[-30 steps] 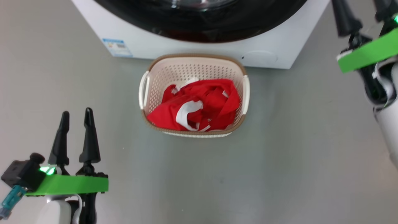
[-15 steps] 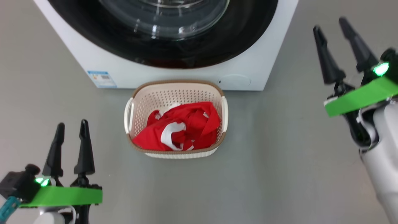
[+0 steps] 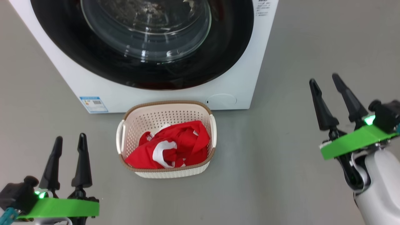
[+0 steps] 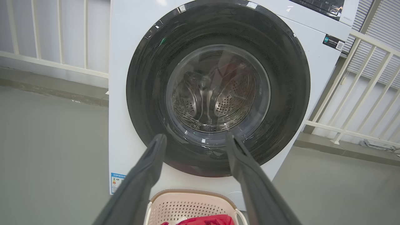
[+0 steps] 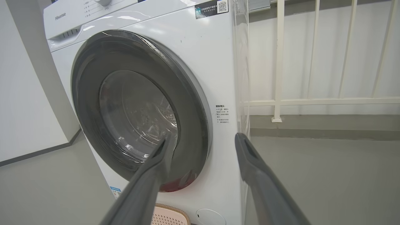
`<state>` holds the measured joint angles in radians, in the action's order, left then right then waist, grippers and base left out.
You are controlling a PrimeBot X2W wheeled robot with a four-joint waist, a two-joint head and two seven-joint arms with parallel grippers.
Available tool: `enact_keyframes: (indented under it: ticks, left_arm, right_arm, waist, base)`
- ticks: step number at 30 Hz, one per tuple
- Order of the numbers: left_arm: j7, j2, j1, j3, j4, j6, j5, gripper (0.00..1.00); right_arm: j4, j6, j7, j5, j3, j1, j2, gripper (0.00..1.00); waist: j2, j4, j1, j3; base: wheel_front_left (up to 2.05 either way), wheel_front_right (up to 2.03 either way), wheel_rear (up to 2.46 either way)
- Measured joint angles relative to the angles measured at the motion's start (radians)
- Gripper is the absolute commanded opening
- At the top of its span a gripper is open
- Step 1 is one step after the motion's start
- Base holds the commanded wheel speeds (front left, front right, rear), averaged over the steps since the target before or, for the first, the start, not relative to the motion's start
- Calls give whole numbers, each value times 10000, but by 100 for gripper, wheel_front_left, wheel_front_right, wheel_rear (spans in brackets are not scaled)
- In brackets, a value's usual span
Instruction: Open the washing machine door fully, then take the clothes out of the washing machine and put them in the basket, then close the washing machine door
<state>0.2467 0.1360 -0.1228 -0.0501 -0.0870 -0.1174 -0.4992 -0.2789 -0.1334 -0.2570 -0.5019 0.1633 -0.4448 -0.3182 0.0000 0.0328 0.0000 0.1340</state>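
While both my arms hang free above the floor (image 3: 281,175), my left fingers (image 3: 82,162) stand spread apart and hold nothing, low at the left side, well apart from the basket (image 3: 168,103). My right fingers (image 3: 322,109) are also spread and empty, at the right side, well apart from the basket too. The basket stands on the floor just before the washing machine (image 3: 240,62), between my two pairs of fingers. The clothes (image 3: 184,140) lie inside it in a red heap. The washing machine door (image 3: 218,53) lies flat against the front of the machine, and neither pair of fingers touches it.
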Motion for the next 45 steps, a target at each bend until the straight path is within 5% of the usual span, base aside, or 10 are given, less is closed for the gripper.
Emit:
enact_keyframes:
  ticks: [37,38,45]
  left_arm:
    - [-90,201,545,-182,196,167,-159,100]
    - [-90,201,545,-201,196,165,-228,0]
    - [-90,-291,952,-364,-564,163,-265,0]
  right_arm:
    - [-13,0,0,339,-725,1532,600,100]
    - [-19,0,0,339,-725,1532,604,0]
    - [-802,0,15,301,-658,2274,1030,0]
  waist:
    - [0,-250,0,-393]
    - [0,-252,0,-392]
    - [0,-252,0,-393]
  base:
    - [0,0,0]
    - [0,0,0]
    - [0,0,0]
